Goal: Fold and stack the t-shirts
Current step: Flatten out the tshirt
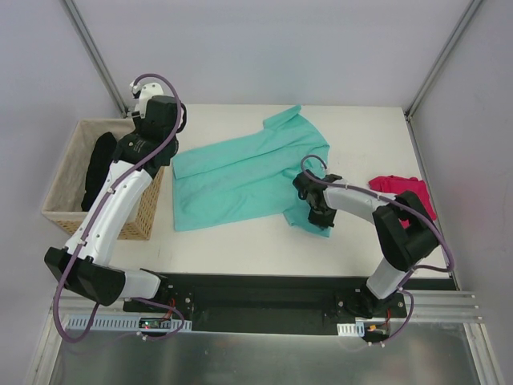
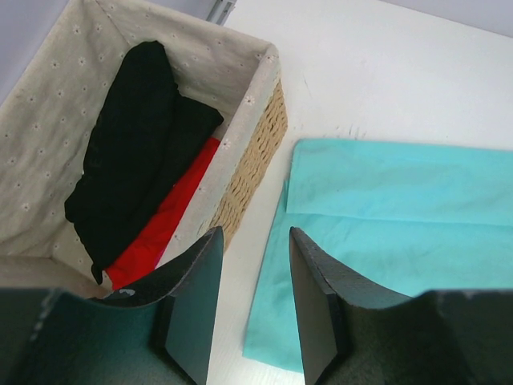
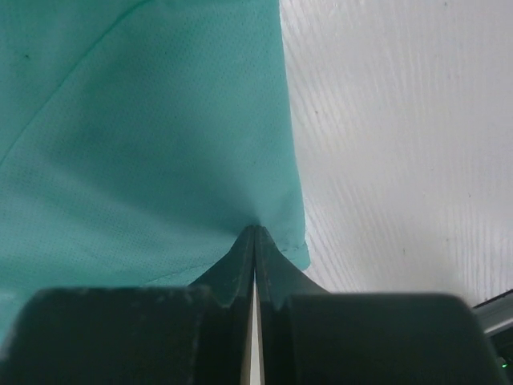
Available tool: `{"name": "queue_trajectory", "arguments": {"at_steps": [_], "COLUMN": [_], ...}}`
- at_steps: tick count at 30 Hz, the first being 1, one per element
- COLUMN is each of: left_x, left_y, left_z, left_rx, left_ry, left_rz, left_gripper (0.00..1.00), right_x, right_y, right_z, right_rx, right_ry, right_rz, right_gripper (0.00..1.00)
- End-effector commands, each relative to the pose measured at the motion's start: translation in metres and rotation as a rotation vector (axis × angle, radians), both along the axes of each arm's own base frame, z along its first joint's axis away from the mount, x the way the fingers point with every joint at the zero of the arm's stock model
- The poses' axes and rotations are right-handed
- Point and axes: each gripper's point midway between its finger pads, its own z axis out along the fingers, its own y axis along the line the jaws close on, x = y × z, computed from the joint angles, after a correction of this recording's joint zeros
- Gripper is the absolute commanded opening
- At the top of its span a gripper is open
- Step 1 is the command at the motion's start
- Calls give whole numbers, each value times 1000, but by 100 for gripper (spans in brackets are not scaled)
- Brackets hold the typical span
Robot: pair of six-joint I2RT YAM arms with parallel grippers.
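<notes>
The teal t-shirt (image 1: 240, 172) lies spread on the table (image 1: 240, 253), roughly at its middle, with one long fold line running across it and a sleeve reaching toward 12 o'clock. The right fingers (image 3: 236, 269) are pressed together on the end of the shirt's other sleeve at about 5 o'clock of the garment. The wrist view shows the cloth puckering into the pinch, with bare table just to the right of the edge.

The left fingers (image 2: 200, 297) stand partly apart with nothing between them. They hang above the strip of table between the shirt's 9 o'clock edge and the wicker basket (image 1: 64, 172) (they do not touch the surface).

The magenta t-shirt (image 1: 390, 184) sits bunched at 3 o'clock on the table, well apart from the teal one and partly behind the right arm. The cloth-lined basket, off the table's 9 o'clock side, holds a black garment (image 2: 136, 152) lying over a red one (image 2: 172, 212).
</notes>
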Motion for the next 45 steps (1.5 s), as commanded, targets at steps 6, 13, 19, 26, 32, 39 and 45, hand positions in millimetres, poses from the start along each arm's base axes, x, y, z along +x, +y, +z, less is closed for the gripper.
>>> {"name": "queue_trajectory", "arguments": {"at_steps": [6, 13, 19, 26, 32, 39, 45], "left_x": [-12, -13, -9, -8, -10, -16, -19], "left_y": [-1, -3, -6, -5, -2, 7, 12], "left_z": [-2, -9, -6, 0, 2, 7, 8], "left_rx": [-52, -74, -72, -53, -37, 11, 39], "left_ry": [-26, -22, -20, -26, -26, -27, -22], "left_rz": [7, 14, 0, -3, -5, 6, 13], "left_gripper": [38, 38, 37, 37, 38, 39, 40], "right_x": [-36, -53, -51, -28, -3, 7, -6], "right_y": [-18, -25, -19, -7, 13, 27, 27], "right_z": [18, 22, 21, 28, 25, 11, -1], "right_rx": [-81, -98, -118, -130, -128, -86, -47], "right_ry": [15, 22, 20, -8, -9, 20, 50], "right_rz": [-43, -57, -30, 10, 73, 68, 22], "right_gripper": [1, 1, 1, 1, 1, 1, 1]}}
